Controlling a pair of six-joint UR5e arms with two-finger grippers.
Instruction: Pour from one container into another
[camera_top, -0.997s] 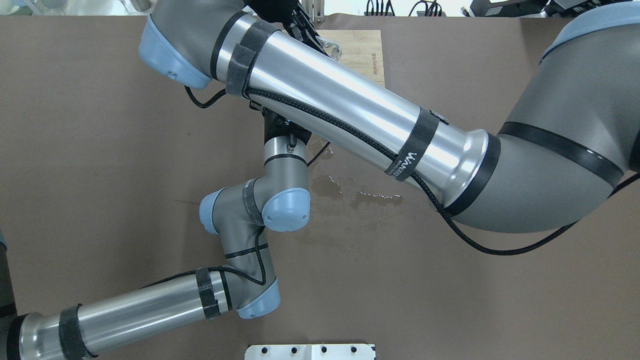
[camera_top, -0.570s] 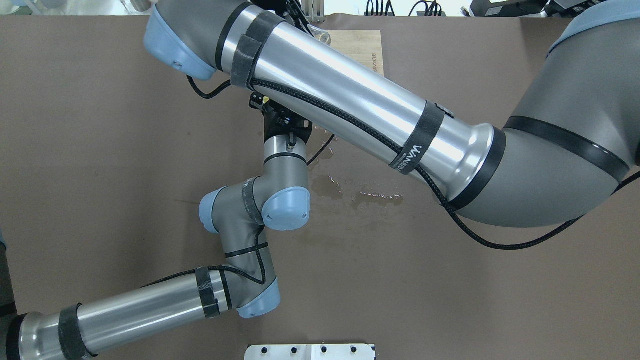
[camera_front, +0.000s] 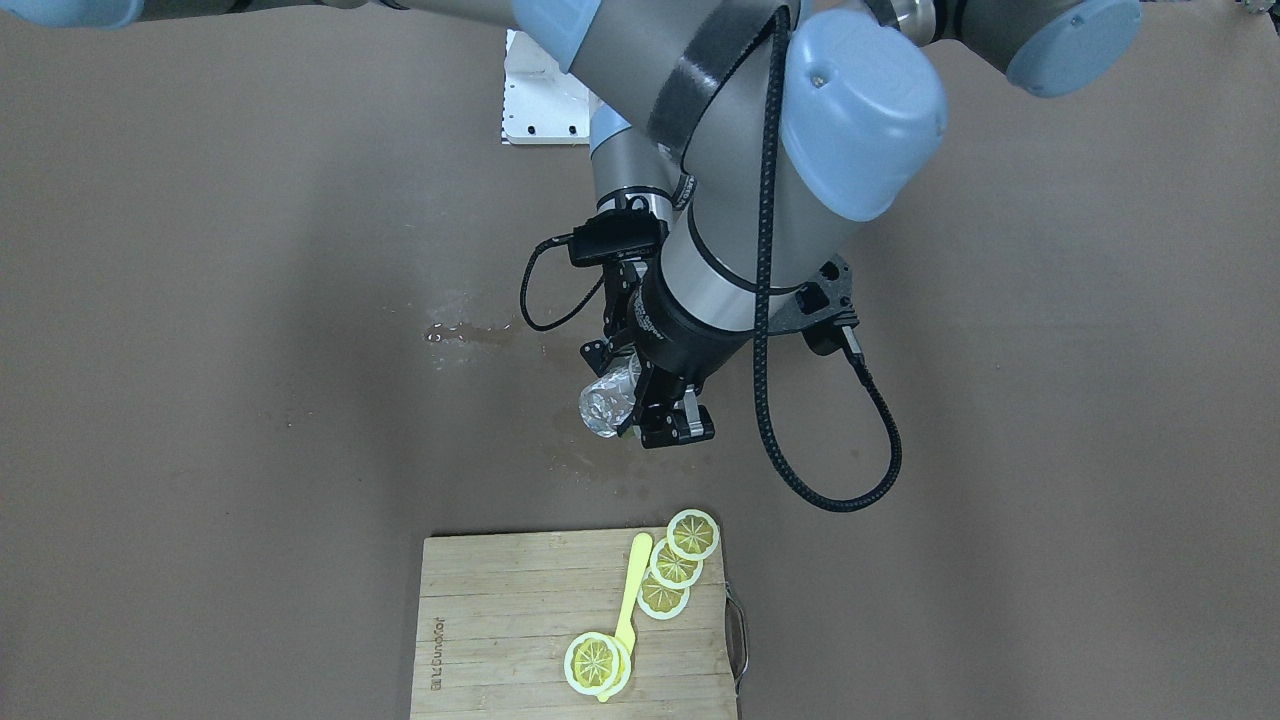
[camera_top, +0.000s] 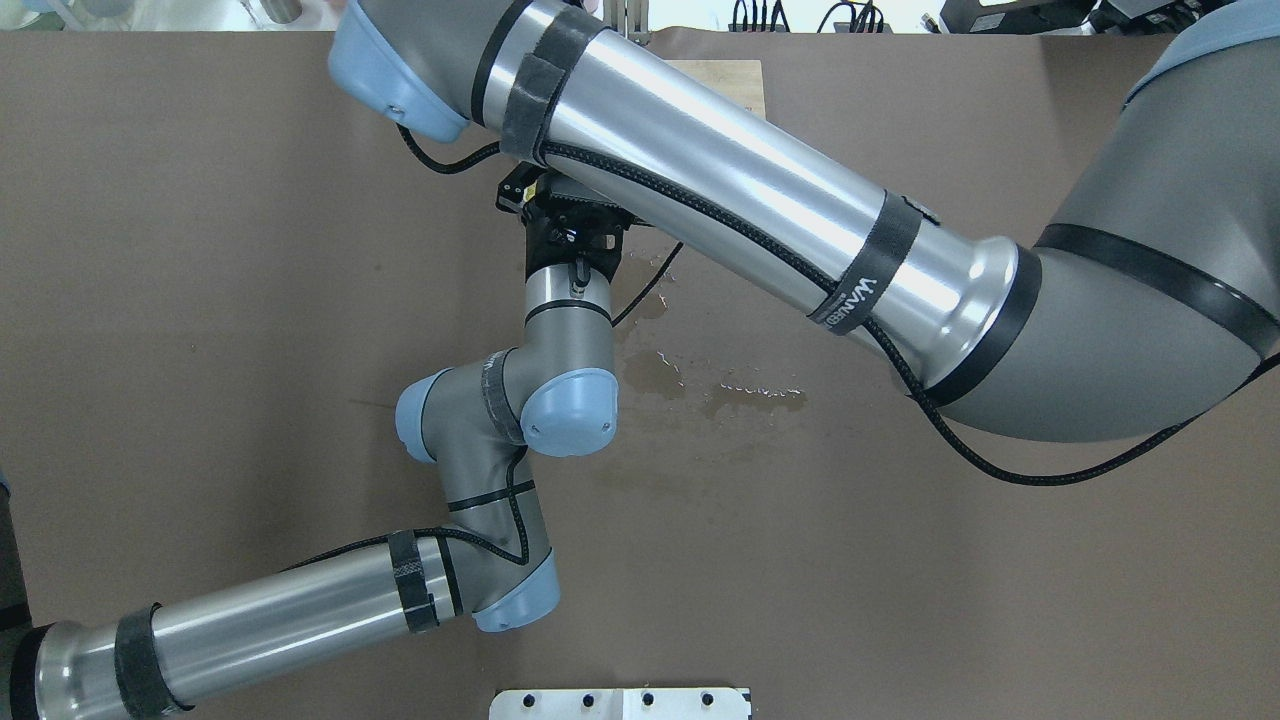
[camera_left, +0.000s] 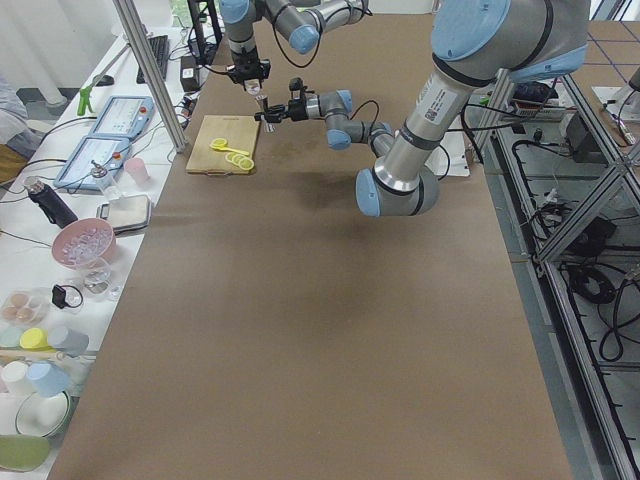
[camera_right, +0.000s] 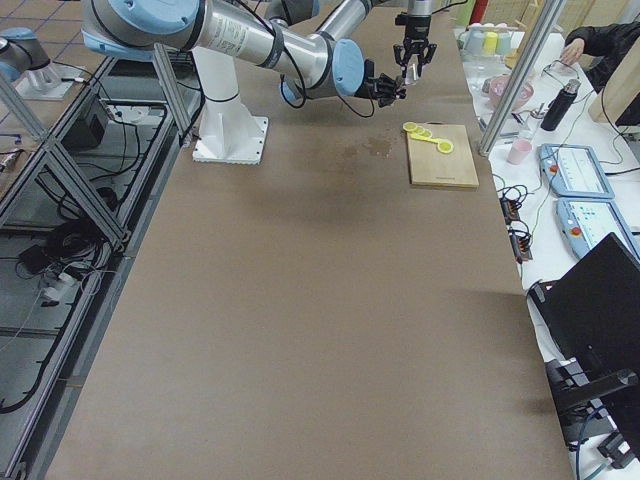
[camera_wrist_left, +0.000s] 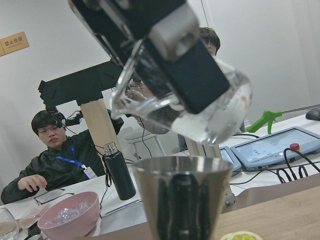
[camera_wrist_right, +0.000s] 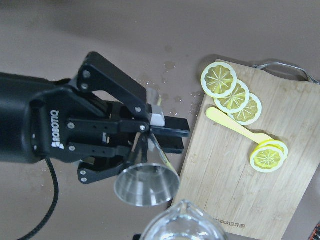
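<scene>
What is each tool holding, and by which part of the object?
The left tool grips the steel jigger near its narrow waist. The right tool clamps the glass cup across its side wall, tilted above the jigger.

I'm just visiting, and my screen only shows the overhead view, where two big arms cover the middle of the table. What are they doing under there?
Observer: The right gripper holds a small glass cup, tipped steeply, right above a steel jigger.
Visitor: And who holds that jigger?
Observer: The left gripper clamps it at its narrow waist, with its mouth facing up.
Visitor: Is anything else hidden from me?
Observer: Yes. On the wooden board lie lemon slices and a yellow utensil.
</scene>
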